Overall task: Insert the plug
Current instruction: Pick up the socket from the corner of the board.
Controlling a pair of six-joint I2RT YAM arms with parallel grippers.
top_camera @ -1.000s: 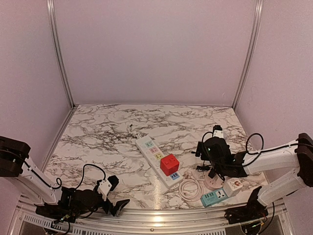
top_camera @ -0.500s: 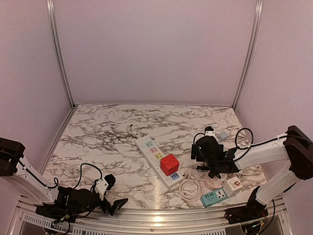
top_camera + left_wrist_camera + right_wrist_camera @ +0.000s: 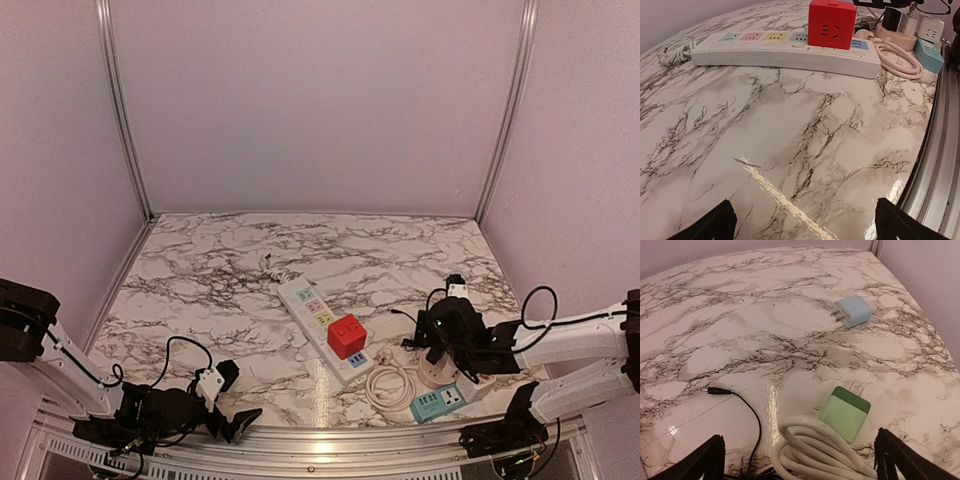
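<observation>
A green plug [image 3: 845, 412] lies on the marble with its prongs pointing away, just ahead of my right gripper [image 3: 800, 462], which is open and empty. The plug rests against a coil of white cable [image 3: 810, 452]. Farther off lies a light blue plug [image 3: 853, 311]. The white power strip [image 3: 318, 322] with coloured sockets lies mid-table, a red cube adapter [image 3: 346, 337] seated on it. My left gripper [image 3: 238, 398] is open and empty low at the near left edge, facing the power strip [image 3: 780, 50] and the red cube adapter [image 3: 832, 23].
A teal socket block [image 3: 438, 403], a pink round base with a looped pink cable [image 3: 392, 385] and a small white adapter [image 3: 931, 26] crowd the near right. A thin black lead with a barrel jack [image 3: 715, 390] runs past my right fingers. The metal table rim [image 3: 940, 165] is close by.
My right arm swung left, then drew back toward the near right; it now sits over the cluster of adapters. The left arm has hardly moved. Both grippers stayed open.
</observation>
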